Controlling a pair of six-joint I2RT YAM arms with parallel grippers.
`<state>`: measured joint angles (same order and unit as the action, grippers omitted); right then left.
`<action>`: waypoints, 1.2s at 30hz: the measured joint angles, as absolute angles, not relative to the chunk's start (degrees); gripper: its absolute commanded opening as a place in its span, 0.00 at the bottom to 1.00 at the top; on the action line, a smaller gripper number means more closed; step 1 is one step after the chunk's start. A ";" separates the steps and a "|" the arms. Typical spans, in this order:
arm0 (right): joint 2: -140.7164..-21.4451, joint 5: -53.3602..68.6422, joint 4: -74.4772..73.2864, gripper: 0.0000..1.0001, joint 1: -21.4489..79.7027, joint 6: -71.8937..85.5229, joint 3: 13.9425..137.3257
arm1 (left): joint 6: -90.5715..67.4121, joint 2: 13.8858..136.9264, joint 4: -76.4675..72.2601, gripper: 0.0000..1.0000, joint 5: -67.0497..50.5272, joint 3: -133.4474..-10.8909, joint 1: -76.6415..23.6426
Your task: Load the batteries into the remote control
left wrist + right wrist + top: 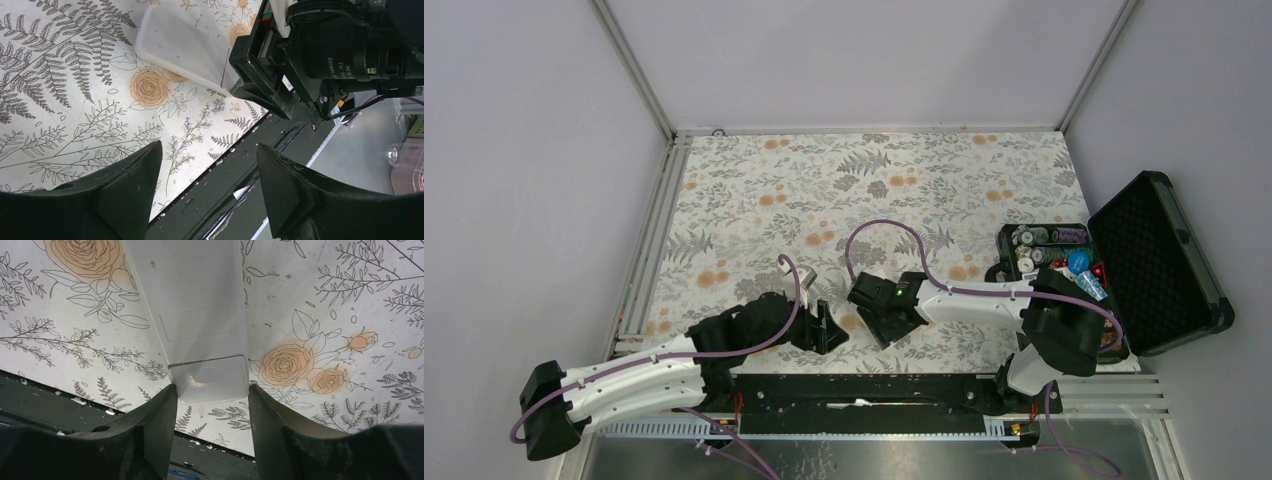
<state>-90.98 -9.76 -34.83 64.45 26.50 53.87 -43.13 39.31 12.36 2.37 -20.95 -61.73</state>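
The remote control [195, 305] lies white back up on the floral table, its ribbed battery cover at the near end. My right gripper [212, 395] is shut on that end, one finger against each side. In the left wrist view the remote control [185, 50] reaches up and left out of the right gripper [272, 70]. My left gripper [207, 155] hangs open and empty over the table's near edge, just left of the right gripper [886, 318]. In the top view the left gripper [829, 328] points right. I cannot pick out the batteries for sure.
An open black case [1159, 265] stands at the right edge, its tray holding round chip stacks [1036, 240] and small blue pieces [1084, 275]. A black rail [864, 390] runs along the near edge of the table [844, 190].
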 measured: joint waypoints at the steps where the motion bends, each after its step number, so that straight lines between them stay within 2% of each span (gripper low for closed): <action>1: -91.02 -9.78 -34.83 0.17 64.45 26.63 53.89 | -43.13 39.33 12.36 0.73 2.37 -20.95 -61.73; 36: -90.48 -11.11 -33.74 0.16 64.45 29.36 54.52 | -43.40 39.46 10.61 0.73 1.54 -20.29 -61.71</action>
